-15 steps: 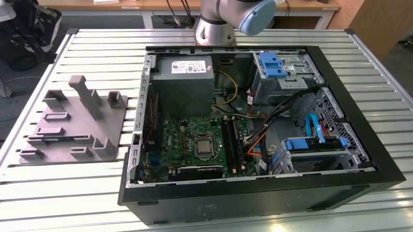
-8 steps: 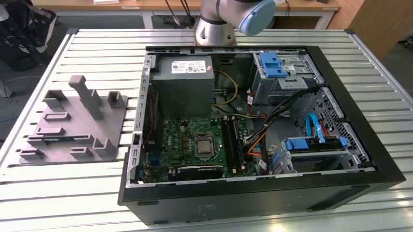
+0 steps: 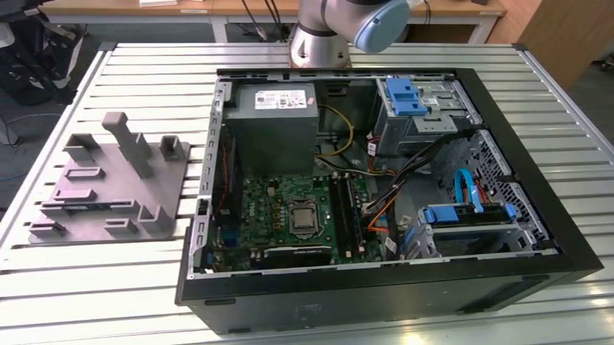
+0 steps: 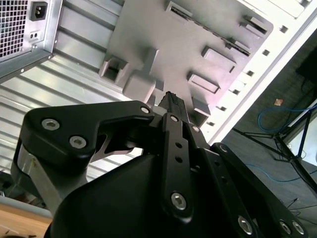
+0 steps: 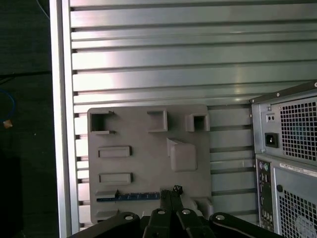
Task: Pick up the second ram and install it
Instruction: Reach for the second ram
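Note:
The second ram point(image 5: 128, 197) is a slim dark strip with a bluish edge, standing on edge in a slot of the grey holder plate point(image 5: 143, 168). In the exterior view the ram point(image 3: 88, 206) shows as a thin bluish line near the front of that plate point(image 3: 111, 190), at the exterior view's left. My gripper point(image 5: 171, 191) hangs well above the plate, its two black fingers pressed together with nothing between them, the tips showing just beside one end of the ram. In the second wrist view the gripper point(image 4: 171, 98) points down at the plate point(image 4: 178, 49).
An open computer case point(image 3: 384, 287) lies on the slatted metal table point(image 3: 144, 65). Inside it are a green motherboard point(image 3: 287, 215) with long black slots point(image 3: 346, 212), a power supply point(image 3: 273, 118) and drive cages point(image 3: 422, 108). The case's rear panel point(image 5: 292, 163) stands close beside the plate.

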Controlling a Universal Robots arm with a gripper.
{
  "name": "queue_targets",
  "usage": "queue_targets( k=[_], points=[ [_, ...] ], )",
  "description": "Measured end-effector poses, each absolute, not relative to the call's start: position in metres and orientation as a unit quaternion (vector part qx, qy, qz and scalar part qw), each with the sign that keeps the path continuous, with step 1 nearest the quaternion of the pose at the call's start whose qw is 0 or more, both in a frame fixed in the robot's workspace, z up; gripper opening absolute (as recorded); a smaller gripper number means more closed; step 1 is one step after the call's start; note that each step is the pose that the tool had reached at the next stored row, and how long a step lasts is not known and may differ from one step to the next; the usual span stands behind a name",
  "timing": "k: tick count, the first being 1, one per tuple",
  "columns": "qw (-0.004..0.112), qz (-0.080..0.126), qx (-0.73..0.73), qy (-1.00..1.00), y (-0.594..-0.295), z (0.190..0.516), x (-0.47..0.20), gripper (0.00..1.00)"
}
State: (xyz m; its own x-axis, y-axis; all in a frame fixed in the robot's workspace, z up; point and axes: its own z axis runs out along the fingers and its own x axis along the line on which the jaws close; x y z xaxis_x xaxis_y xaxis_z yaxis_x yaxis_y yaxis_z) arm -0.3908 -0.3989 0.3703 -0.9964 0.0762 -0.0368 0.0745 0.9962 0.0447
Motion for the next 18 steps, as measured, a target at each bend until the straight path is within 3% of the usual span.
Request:
queue_targets(
  k=[18],
  points=[
    [0.019,0.022,0.038,0.999,-0.399,0.352,-0.401,0.1]
  ],
)
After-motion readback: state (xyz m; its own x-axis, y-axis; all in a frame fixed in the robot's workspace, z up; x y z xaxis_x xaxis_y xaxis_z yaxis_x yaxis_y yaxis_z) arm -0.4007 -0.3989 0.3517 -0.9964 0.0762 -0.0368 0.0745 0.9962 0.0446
